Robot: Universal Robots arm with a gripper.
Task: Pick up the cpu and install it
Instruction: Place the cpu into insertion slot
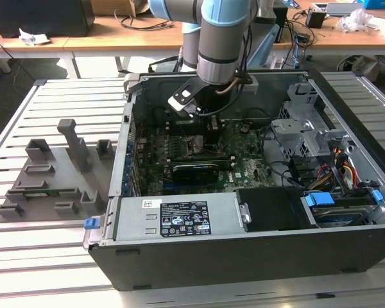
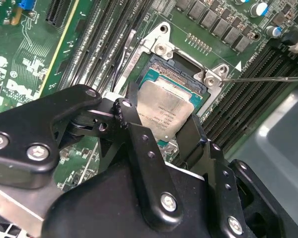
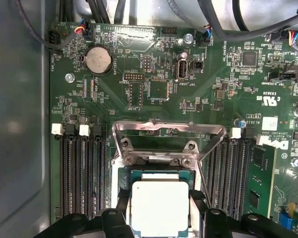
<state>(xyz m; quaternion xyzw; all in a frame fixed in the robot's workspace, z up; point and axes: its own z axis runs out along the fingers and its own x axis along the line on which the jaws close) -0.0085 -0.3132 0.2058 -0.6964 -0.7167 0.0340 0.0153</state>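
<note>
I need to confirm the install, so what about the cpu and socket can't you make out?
1. Centre of the socket: both wrist views, covered by the cpu, so seating is unclear.
2. One edge of the cpu: first wrist view, cut by the picture's edge.
3. A corner of the cpu: second wrist view, behind the hand.

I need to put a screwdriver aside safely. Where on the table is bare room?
The slatted table is bare between the grey fixture and its near edge, beyond the fixture, and beside the case at the exterior view's right. Inside the case it is crowded: the gripper stands at the cpu, and cables fill the drive corner.
</note>
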